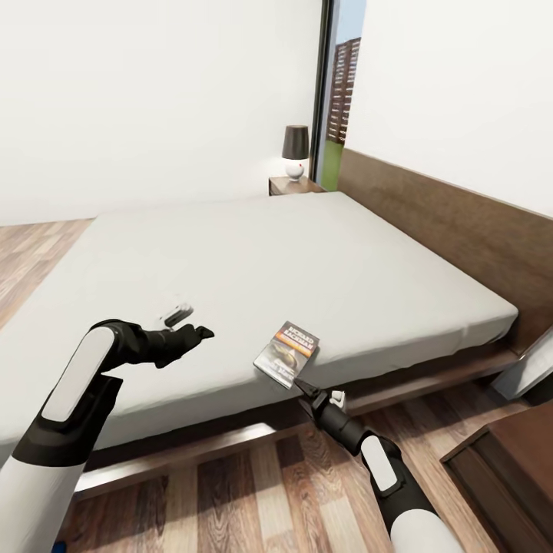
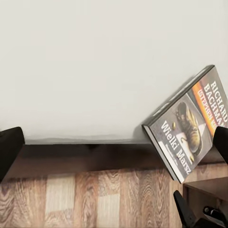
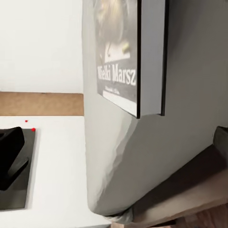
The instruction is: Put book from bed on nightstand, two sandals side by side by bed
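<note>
The book lies flat with its dark cover up near the front edge of the bed's pale mattress. My right gripper is just off that edge, open, its tips pointing at the book's near corner. My left gripper hovers open over the mattress to the book's left. In the left wrist view the book lies ahead, toward one finger's opposite side. The nightstand with its lamp stands at the bed's far corner. A blue sliver at the floor's edge is too small to identify as a sandal.
The wooden headboard runs along the bed's right side. A dark-wood cabinet stands on the plank floor at the lower right, close to my right arm. The window is behind the nightstand.
</note>
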You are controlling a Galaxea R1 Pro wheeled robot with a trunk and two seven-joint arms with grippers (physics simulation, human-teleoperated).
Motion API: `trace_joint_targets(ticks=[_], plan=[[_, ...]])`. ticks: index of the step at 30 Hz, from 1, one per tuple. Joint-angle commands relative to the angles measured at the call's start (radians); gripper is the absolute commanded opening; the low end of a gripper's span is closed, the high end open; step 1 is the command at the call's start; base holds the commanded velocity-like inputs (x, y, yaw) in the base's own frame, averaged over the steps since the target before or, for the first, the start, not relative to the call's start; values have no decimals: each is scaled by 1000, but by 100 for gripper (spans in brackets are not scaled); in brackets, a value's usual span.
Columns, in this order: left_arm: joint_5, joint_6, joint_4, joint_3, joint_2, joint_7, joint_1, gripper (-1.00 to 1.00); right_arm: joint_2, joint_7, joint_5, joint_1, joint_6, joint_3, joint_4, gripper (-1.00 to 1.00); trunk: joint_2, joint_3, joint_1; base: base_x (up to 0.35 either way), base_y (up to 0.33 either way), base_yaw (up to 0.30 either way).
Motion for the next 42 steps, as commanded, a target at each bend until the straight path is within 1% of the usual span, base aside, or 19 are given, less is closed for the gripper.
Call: trace_joint_targets(ticks=[1, 15, 18, 20, 22, 23, 25, 26, 34, 42], plan=[[8, 5, -1, 0, 1, 10, 1, 100, 1, 2, -3, -1, 7, -5, 0, 100, 0, -1, 0, 74, 55, 0], [8, 4, 1, 7, -2, 6, 3, 100, 1, 1, -4, -2, 7, -5, 0, 100, 0, -1, 0, 26, 19, 0], [8, 0, 1, 15, -5, 5, 1, 100, 1, 1, -4, -2, 7, -5, 0, 100, 0, -1, 0, 3, 2, 0], [9, -3, 1, 33, -8, 4, 1, 100, 1, 1, -4, -2, 7, -5, 0, 100, 0, -1, 0, 2, 1, 0], [9, -5, 1, 52, -10, 3, 0, 100, 1, 1, -5, -2, 7, -5, 0, 100, -14, -7, 8, 1, 1, 0], [9, -5, 1, 52, -10, 3, 0, 100, 1, 1, -5, -2, 7, -5, 0, 100, -21, -10, 12, 1, 1, 0], [10, -5, 1, 71, -11, 0, 0, 100, 1, 1, -6, -2, 7, -5, 0, 100, -35, -17, 19, 0, 0, 0], [10, -5, 0, 75, -11, -1, 0, 100, 1, 1, -6, -2, 7, -5, 0, 100, -42, -20, 23, 0, 0, 0], [10, -6, 0, 90, -13, -5, 0, 100, 1, 1, -7, -3, 7, -5, 0, 100, -98, -45, 54, 0, 0, 0], [9, 0, -1, 87, -13, -5, 0, 100, 1, 1, -7, -3, 7, -5, 0, 100, -98, -45, 54, 0, 0, 0]])
